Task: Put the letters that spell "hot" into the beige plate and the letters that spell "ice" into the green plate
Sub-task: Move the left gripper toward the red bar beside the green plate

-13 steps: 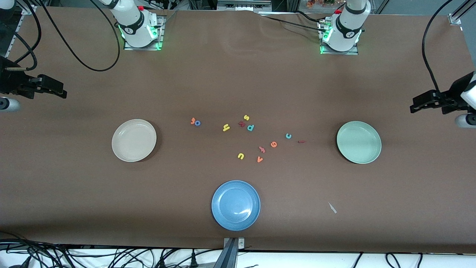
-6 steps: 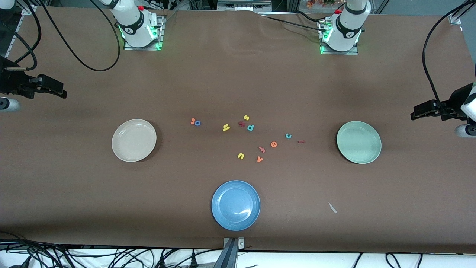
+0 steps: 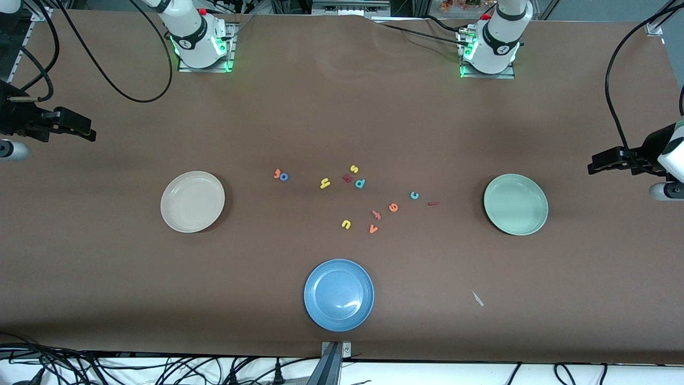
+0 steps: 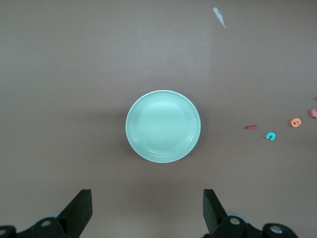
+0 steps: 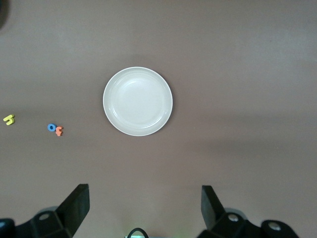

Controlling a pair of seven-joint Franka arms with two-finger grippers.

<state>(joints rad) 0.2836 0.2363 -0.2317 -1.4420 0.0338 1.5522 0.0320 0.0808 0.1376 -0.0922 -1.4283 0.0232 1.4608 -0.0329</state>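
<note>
The table (image 3: 342, 107) is covered in plain brown. The beige plate (image 3: 192, 201) is coloured a plain cream, the green plate (image 3: 515, 204) a pale mint, and a third plate (image 3: 339, 294) a mid blue; faint concentric rings are seen inside the green one. Among the small letters, the h (image 3: 324, 183) is coloured yellow, the o (image 3: 284, 176) blue, the t (image 3: 277, 173) orange, the i (image 3: 433, 203) dark red, the c (image 3: 414, 195) teal and the e (image 3: 393, 207) orange. Yellow is also seen on an s (image 3: 354, 169) and a u (image 3: 346, 224), teal on a p (image 3: 360, 183), orange on a v (image 3: 373, 229). The fingers (image 4: 81, 210) of both grippers are black. Green light is shown at the white arm bases (image 3: 202, 40).
</note>
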